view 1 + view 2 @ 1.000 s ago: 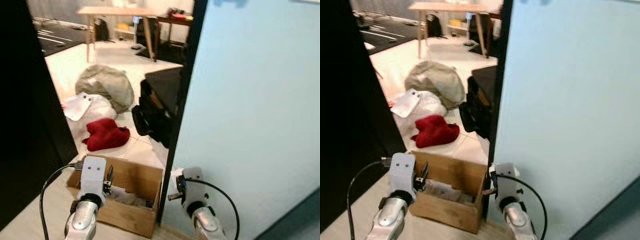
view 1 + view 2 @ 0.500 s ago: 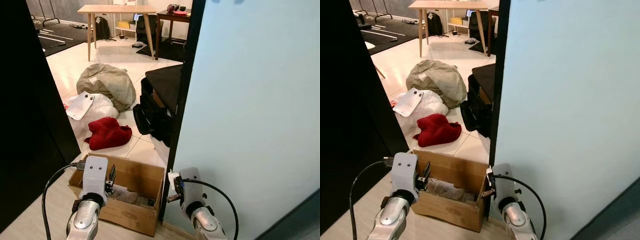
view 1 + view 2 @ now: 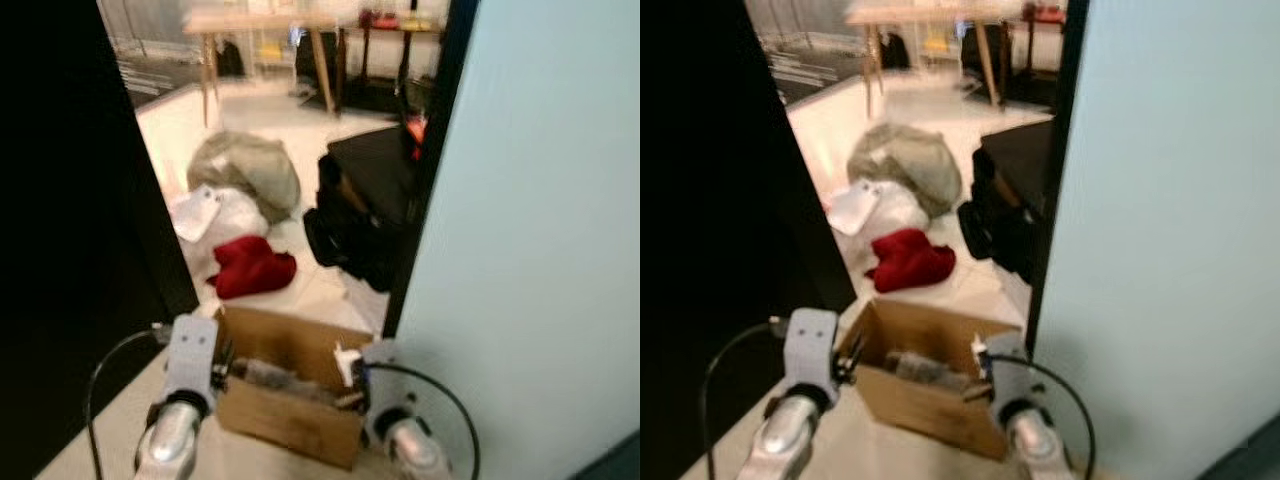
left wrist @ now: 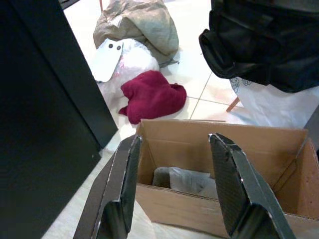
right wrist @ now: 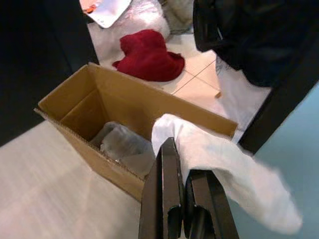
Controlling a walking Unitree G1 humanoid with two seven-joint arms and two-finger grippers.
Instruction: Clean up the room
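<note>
An open cardboard box point(image 3: 290, 415) stands on the floor just before me, with crumpled grey material point(image 4: 182, 179) inside. My right gripper point(image 5: 182, 159) is shut on a white cloth point(image 5: 224, 159) that hangs over the box's right end point(image 5: 199, 119). My left gripper point(image 4: 174, 142) is open and holds nothing, hovering at the box's near left corner. A red cloth point(image 3: 252, 268) lies on the tiles beyond the box.
A dark door panel point(image 3: 60, 200) rises on the left and a pale blue wall point(image 3: 530, 250) on the right, with the doorway between. Past the red cloth lie a white plastic bag point(image 3: 225, 212), a grey-olive sack point(image 3: 250, 165) and black luggage point(image 3: 365, 210). A wooden table point(image 3: 260, 25) stands far back.
The head view has swung and is now blurred. The box sits more centred between my two grippers, and the right gripper with the white cloth is now over the box's right end.
</note>
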